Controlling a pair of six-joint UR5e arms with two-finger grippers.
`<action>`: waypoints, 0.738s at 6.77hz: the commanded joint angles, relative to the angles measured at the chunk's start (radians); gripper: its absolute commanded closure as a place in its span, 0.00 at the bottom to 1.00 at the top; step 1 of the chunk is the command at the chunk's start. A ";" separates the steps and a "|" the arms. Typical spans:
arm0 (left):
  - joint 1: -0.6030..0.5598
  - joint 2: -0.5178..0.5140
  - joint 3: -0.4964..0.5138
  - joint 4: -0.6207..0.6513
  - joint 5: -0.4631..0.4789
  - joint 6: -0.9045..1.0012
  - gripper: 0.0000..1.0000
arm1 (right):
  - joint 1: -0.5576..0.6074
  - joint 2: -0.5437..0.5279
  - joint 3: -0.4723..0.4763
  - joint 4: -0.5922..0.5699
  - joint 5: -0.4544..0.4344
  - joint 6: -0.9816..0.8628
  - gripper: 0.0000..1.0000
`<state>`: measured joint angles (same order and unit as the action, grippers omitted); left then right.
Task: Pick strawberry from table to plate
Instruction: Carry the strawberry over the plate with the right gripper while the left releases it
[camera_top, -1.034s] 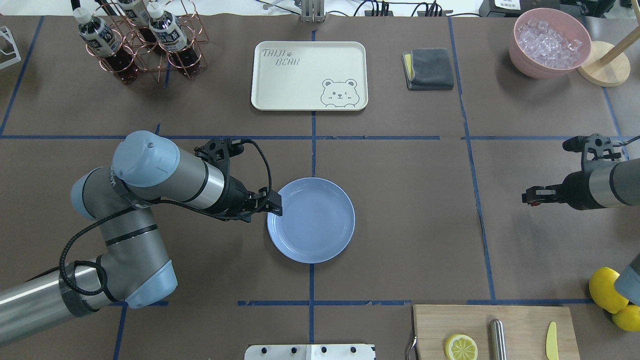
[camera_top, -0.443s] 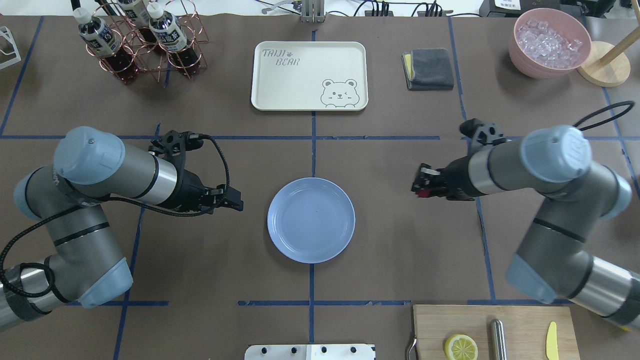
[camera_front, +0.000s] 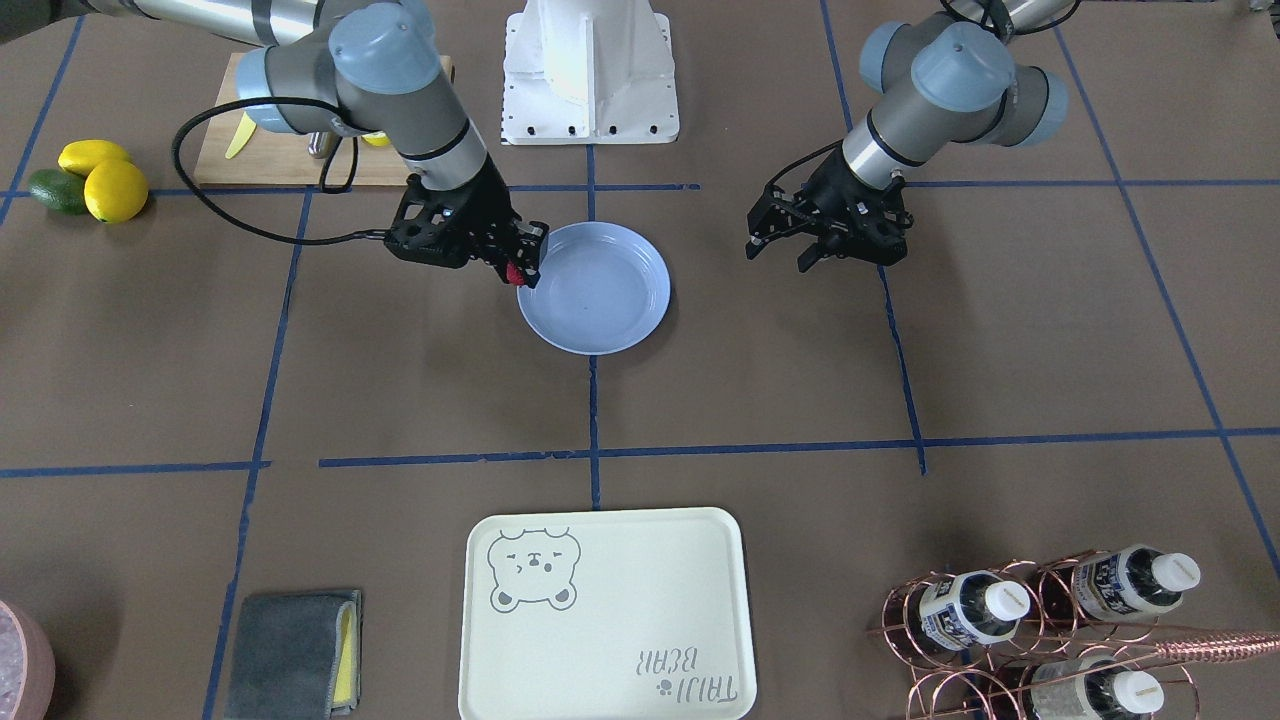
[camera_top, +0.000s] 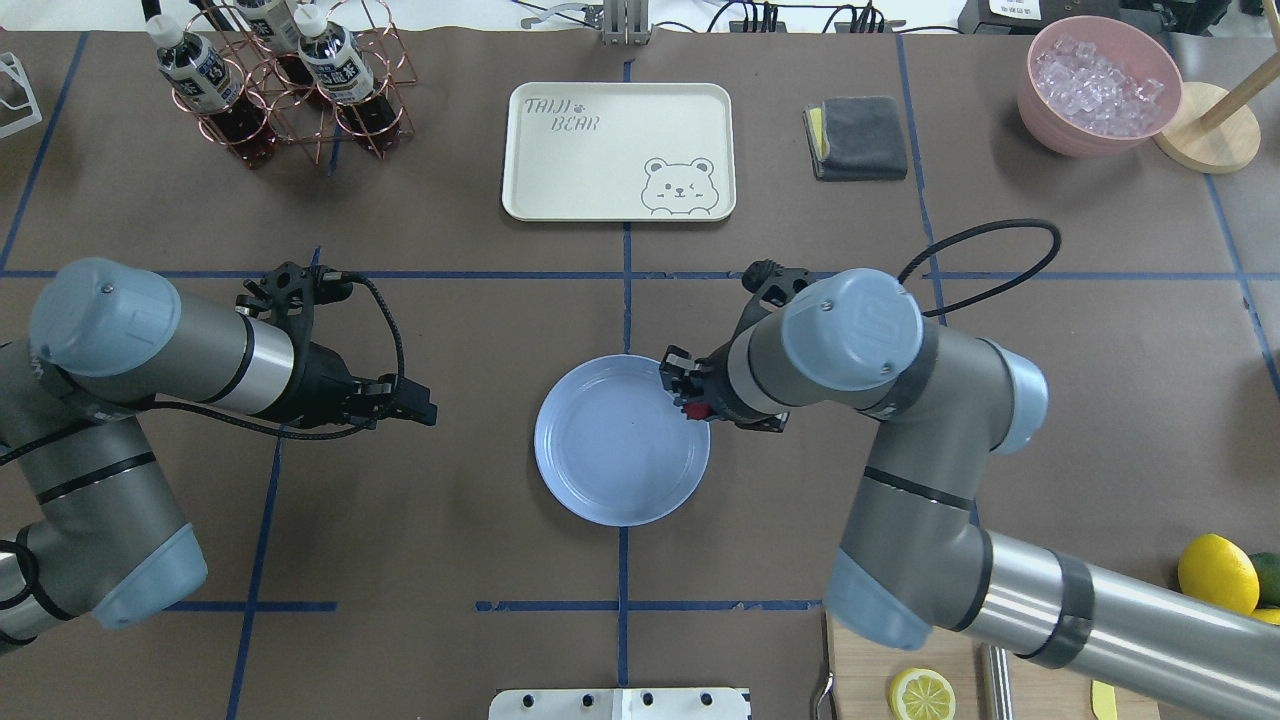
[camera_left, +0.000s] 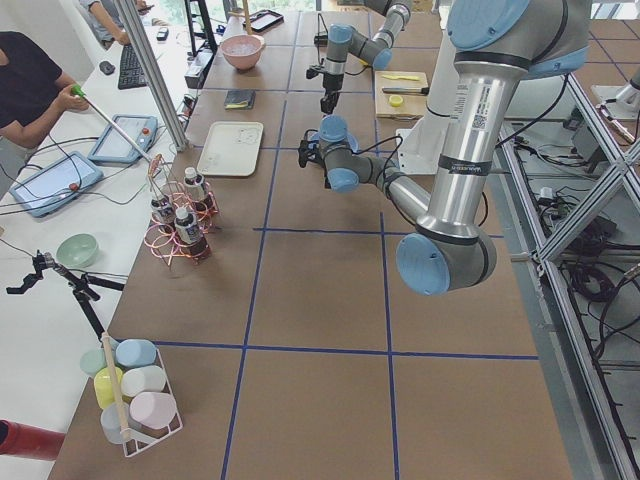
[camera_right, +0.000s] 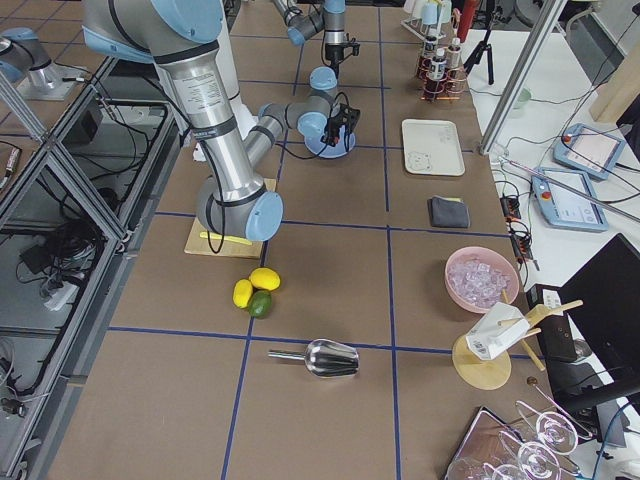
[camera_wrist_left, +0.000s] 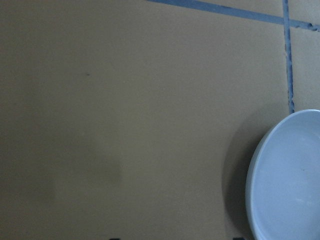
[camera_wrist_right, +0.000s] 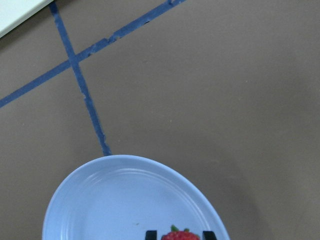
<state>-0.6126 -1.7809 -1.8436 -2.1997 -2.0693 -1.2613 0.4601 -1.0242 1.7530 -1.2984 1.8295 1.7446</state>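
Strawberry (camera_top: 692, 408) pinched over plate (camera_top: 610, 470) rim
Clamped between the two fingers of the right gripper (camera_top: 686, 394), just inside the pale blue rim on the robot's right side — whether touching the plate, cannot tell. Left gripper (camera_top: 422, 412) well apart on the plate's other side, fingers spread wide, poised over bare brown table (camera_top: 800, 520) — blue tape line (camera_top: 625, 300) running under the plate.

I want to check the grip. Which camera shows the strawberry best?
The front-facing view: the strawberry shows red between the right gripper's fingers, at the plate's rim. Overhead gives a red speck beside the wrist. The right wrist camera crops it at the bottom edge. In the side views it is too small.
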 joint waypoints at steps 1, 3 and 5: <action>-0.004 0.014 -0.009 0.000 0.000 0.003 0.19 | -0.050 0.123 -0.113 -0.082 -0.042 0.055 1.00; -0.003 0.011 -0.005 0.000 0.000 0.003 0.19 | -0.084 0.148 -0.173 -0.097 -0.070 0.049 1.00; 0.001 0.006 0.000 0.000 0.000 0.002 0.19 | -0.084 0.177 -0.191 -0.133 -0.073 0.044 1.00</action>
<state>-0.6135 -1.7720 -1.8467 -2.1997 -2.0693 -1.2589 0.3781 -0.8625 1.5760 -1.4149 1.7605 1.7911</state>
